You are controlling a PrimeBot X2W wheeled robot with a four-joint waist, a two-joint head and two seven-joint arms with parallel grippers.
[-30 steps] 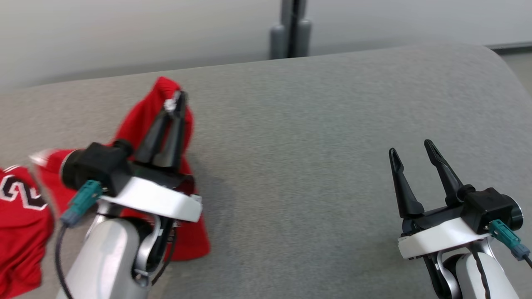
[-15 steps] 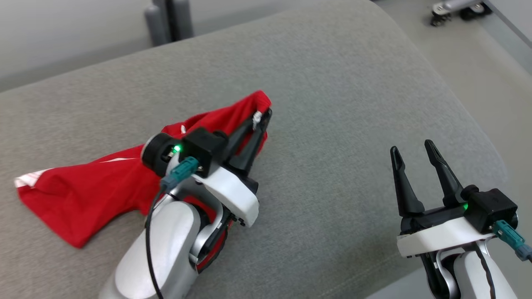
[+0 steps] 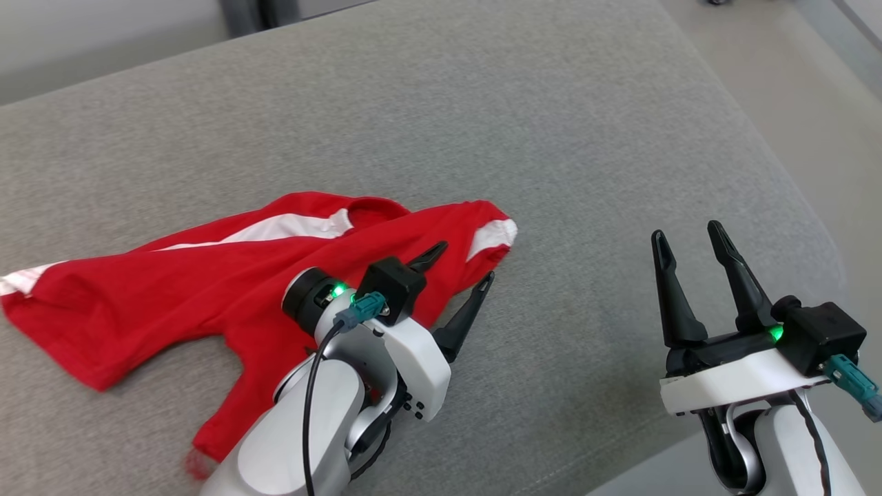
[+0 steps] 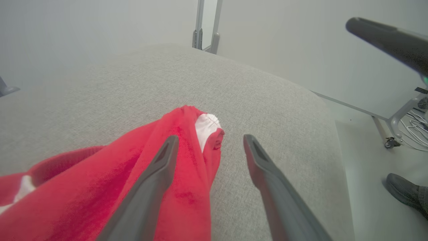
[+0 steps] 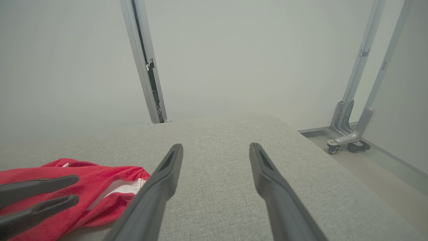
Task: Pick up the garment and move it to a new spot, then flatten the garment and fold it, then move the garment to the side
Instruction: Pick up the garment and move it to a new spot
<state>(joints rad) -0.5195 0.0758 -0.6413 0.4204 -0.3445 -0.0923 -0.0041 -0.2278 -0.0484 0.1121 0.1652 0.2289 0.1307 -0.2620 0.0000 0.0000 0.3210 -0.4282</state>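
Observation:
The garment (image 3: 207, 289) is a red shirt with white trim, lying crumpled and partly spread on the grey cushioned surface (image 3: 551, 138). My left gripper (image 3: 464, 262) stands open just above its right sleeve end, holding nothing. In the left wrist view the garment (image 4: 187, 187) lies under the left finger, its white cuff between the open jaws of the left gripper (image 4: 210, 137). My right gripper (image 3: 685, 231) hovers open and empty over bare cushion to the right. The right wrist view has the right gripper (image 5: 216, 145) open, with the garment (image 5: 110, 180) and left gripper (image 5: 76, 189) at its lower left.
The cushion's rounded right edge (image 3: 792, 207) drops to the floor. A person's shoe (image 4: 404, 194) stands on the floor beside it. Wheeled metal frame legs (image 5: 347, 140) and a post (image 5: 147, 67) stand beyond the far edge. Cables (image 4: 414, 134) lie on the floor.
The head camera has turned and tilted. My left gripper, earlier shut on the garment's sleeve end, has opened and let it go; the garment now lies on the cushion. The right gripper is still open but has moved.

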